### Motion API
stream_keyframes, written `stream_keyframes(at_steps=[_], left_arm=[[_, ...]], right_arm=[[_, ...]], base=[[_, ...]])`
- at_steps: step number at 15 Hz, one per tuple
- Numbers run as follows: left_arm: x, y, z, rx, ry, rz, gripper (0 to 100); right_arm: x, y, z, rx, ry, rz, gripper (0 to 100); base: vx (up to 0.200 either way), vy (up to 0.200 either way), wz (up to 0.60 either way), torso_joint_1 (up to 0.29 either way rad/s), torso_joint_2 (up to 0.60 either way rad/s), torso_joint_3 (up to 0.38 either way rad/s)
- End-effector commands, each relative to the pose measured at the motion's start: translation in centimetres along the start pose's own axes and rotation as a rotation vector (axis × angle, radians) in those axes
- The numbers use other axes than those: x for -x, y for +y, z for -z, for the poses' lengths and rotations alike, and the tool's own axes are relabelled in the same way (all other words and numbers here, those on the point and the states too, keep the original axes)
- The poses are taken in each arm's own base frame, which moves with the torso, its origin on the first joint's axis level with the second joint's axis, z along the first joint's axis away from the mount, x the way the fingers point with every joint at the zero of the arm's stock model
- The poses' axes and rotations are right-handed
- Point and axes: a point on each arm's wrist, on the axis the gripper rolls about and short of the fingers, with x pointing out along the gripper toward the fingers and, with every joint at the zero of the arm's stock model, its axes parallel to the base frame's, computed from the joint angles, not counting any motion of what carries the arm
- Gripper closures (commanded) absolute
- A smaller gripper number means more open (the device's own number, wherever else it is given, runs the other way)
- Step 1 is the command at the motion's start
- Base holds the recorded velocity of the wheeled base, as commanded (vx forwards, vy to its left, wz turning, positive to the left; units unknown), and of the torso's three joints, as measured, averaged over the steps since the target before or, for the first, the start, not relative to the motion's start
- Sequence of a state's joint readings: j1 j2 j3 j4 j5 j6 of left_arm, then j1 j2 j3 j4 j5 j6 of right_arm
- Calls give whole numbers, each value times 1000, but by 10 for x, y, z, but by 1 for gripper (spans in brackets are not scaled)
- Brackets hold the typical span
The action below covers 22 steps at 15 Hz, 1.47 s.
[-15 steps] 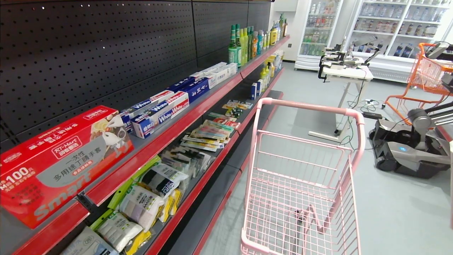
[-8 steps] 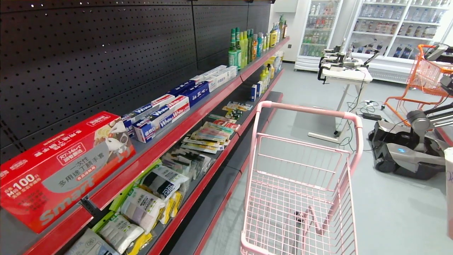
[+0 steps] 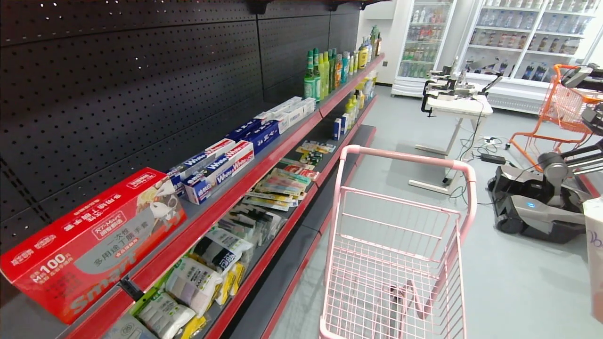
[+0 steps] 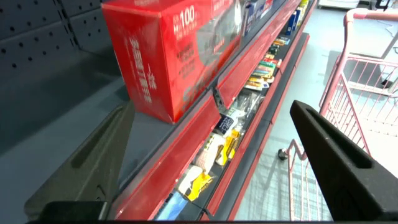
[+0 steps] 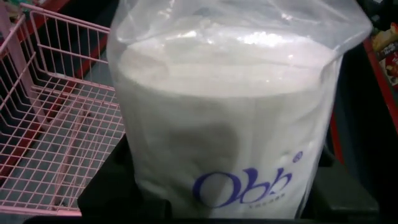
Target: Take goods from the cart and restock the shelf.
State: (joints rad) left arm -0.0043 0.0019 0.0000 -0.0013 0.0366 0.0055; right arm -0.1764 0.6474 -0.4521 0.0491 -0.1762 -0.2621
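Note:
A pink wire cart (image 3: pixel 405 155) stands in the aisle beside the red-edged shelf (image 3: pixel 226 197). My right gripper (image 5: pixel 227 199) is shut on a white pack in clear wrap with blue print (image 5: pixel 230 112), held off to the cart's (image 5: pixel 56 118) right side. That white pack (image 3: pixel 594 254) shows at the right edge of the head view. My left gripper (image 4: pixel 217 168) is open, its fingers (image 4: pixel 342 162) spread wide in front of the shelf's top board (image 4: pixel 186 155). It hangs close to a red box (image 4: pixel 174 50), without touching it. The red box (image 3: pixel 94 240) lies at the near end of the top board.
Toothpaste boxes (image 3: pixel 219 165) and green bottles (image 3: pixel 320 66) line the top board farther along. Soft packs (image 3: pixel 198 282) fill the lower board. Another robot's base (image 3: pixel 537 207), a white table (image 3: pixel 459 103) and an orange cart (image 3: pixel 560 103) stand at the back right.
The head camera has shifted, so the shelf and cart sit lower in the picture. The white pack has come further into view from the right edge.

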Motion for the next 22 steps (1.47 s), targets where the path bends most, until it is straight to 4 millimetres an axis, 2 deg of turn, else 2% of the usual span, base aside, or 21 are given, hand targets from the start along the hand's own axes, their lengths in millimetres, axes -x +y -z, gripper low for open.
stream_keyframes(at_steps=[1,6,11,22], left_arm=[[0,0,0,-1,-1,0,0],[0,0,0,-1,1,0,0],[0,0,0,-1,1,0,0],[0,0,0,-2,1,2,0]], right_arm=[[-3,0,-2,3,8,-8,100],[-10,0,-10,4,-7,-4,100],[-11,0,-9,8,-8,-13,100],[-16,1,-11,18,8,-22,100]], base=[[0,0,0,163,-364,-198],[0,0,0,165,-352,-183],[0,0,0,168,-336,-174],[0,0,0,96,-196,-99]])
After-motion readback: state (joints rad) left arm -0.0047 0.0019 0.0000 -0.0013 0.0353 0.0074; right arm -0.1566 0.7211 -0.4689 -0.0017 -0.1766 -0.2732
